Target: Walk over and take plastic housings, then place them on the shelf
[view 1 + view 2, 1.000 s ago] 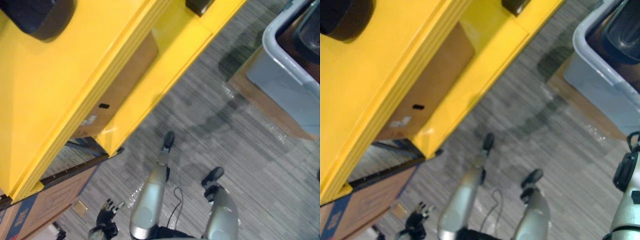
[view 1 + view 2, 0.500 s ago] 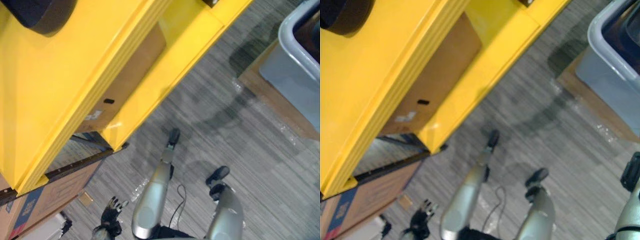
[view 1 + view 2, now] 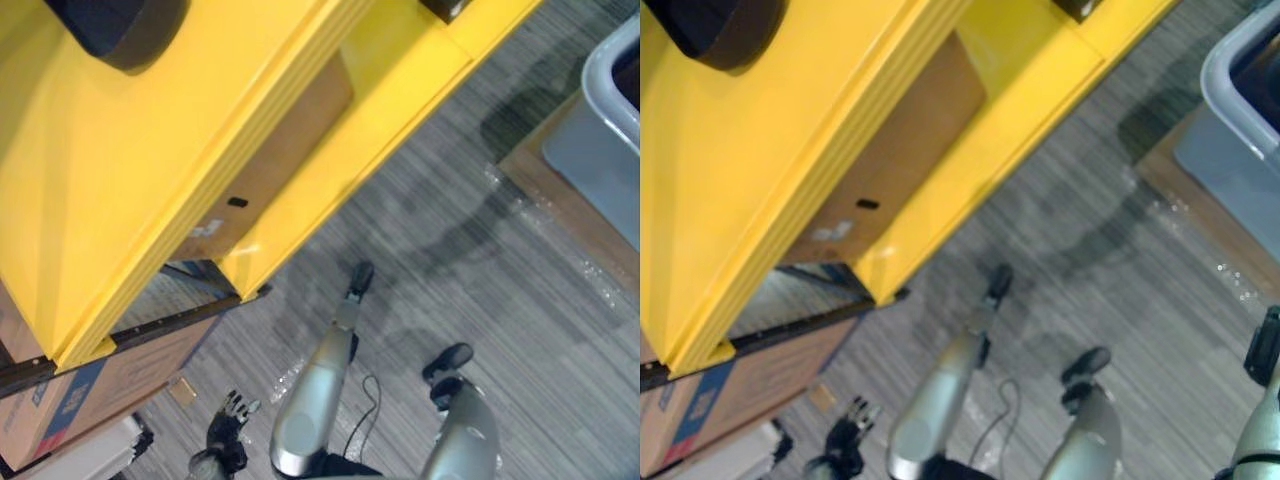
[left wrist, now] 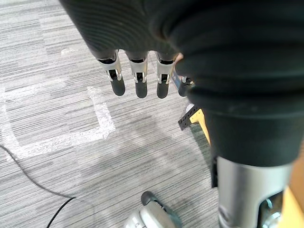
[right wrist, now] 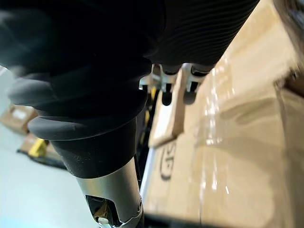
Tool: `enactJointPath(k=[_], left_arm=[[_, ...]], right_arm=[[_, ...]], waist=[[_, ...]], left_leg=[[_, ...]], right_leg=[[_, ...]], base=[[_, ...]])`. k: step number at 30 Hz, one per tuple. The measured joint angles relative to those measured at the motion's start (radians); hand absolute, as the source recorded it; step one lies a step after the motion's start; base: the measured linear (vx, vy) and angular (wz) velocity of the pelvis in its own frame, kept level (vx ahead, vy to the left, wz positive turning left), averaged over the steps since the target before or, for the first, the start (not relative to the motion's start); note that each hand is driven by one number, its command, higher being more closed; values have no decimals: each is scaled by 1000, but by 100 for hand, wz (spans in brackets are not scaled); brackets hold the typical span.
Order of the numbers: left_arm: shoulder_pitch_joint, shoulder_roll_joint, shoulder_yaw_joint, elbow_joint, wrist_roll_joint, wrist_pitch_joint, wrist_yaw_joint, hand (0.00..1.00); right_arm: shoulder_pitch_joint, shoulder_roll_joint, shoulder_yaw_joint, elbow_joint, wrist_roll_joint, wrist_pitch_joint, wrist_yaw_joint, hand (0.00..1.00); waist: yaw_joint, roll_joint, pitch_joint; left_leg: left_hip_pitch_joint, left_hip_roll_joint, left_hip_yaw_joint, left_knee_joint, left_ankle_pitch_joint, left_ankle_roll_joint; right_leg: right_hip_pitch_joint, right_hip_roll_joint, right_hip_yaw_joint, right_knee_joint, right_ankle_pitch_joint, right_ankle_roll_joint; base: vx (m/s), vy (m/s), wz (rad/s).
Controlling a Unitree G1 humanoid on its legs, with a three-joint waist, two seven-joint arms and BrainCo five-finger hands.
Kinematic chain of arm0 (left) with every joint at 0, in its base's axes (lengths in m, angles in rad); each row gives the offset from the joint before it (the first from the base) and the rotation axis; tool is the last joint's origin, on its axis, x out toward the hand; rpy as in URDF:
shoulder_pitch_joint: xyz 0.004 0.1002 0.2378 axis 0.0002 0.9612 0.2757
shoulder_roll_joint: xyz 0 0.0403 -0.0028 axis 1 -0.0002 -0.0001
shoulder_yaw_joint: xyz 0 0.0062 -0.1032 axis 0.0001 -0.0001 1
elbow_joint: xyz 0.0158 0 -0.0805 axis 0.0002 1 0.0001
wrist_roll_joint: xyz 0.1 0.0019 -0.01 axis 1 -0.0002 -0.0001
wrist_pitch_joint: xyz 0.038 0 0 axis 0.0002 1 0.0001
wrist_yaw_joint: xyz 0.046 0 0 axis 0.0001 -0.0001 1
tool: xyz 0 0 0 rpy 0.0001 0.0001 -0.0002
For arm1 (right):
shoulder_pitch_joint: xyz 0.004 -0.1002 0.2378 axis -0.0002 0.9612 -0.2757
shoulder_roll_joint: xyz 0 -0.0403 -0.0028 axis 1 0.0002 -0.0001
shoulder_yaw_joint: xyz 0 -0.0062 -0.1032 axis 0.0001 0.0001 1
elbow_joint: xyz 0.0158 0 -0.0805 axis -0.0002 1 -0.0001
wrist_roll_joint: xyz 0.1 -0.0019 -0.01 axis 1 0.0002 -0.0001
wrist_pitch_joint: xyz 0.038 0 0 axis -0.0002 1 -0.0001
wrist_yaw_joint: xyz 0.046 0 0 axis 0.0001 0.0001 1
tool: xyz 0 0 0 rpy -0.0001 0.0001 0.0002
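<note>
L robot hand (image 4: 137,85), R robot hand (image 5: 189,95): fingers slack, empty; prob. housing (image 3: 120,30) on yellow shelf (image 3: 100,200), well apart.

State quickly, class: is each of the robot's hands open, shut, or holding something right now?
Left hand: open, fingers straight, holding nothing.
Right hand: open, fingers look straight, holding nothing.

The left hand (image 4: 137,78) has silver, dark-tipped fingers under a dark ribbed cover.
</note>
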Motion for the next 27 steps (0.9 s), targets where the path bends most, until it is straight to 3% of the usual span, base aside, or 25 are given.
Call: enactJointPath(k=[8, 19, 25, 26, 27], left_arm=[[0, -10, -26, 5, 0, -2, -28, 0], [0, -10, -36, 8, -8, -3, -34, 0], [0, -32, -43, 11, -17, -13, -51, 0], [0, -38, -47, 14, -32, -15, -52, 0], [0, -38, -52, 15, -37, -15, -52, 0]], right_arm=[[-24, -24, 61, 0, 1, 12, 36, 0], [-35, -32, 82, 7, 2, 82, 34, 0], [-35, -53, 81, 7, 13, 102, -10, 0], [-35, -53, 81, 7, 13, 104, -16, 100], [-35, -53, 81, 7, 13, 104, -19, 100]], waist=[[48, 45, -32], [58, 49, -35], [79, 62, -44], [80, 63, -45], [81, 63, -45]], left_leg=[[-23, -11, -19, 15, 0, 0], [-24, -13, -23, 13, 0, -1], [-24, -15, -23, 11, 0, -1], [-24, -15, -23, 11, 0, -1], [-24, -14, -23, 10, 0, -1]], right_leg=[[-12, -12, -17, 18, -11, 1], [-11, -12, -19, 17, -14, 1], [-11, -14, -20, 16, -14, 1], [-11, -14, -20, 16, -15, 1], [-11, -14, -20, 16, -15, 1]], base=[[-21, -21, 7], [-3, -2, 1], [0, 0, 0], [0, 0, 0], [0, 0, 0]])
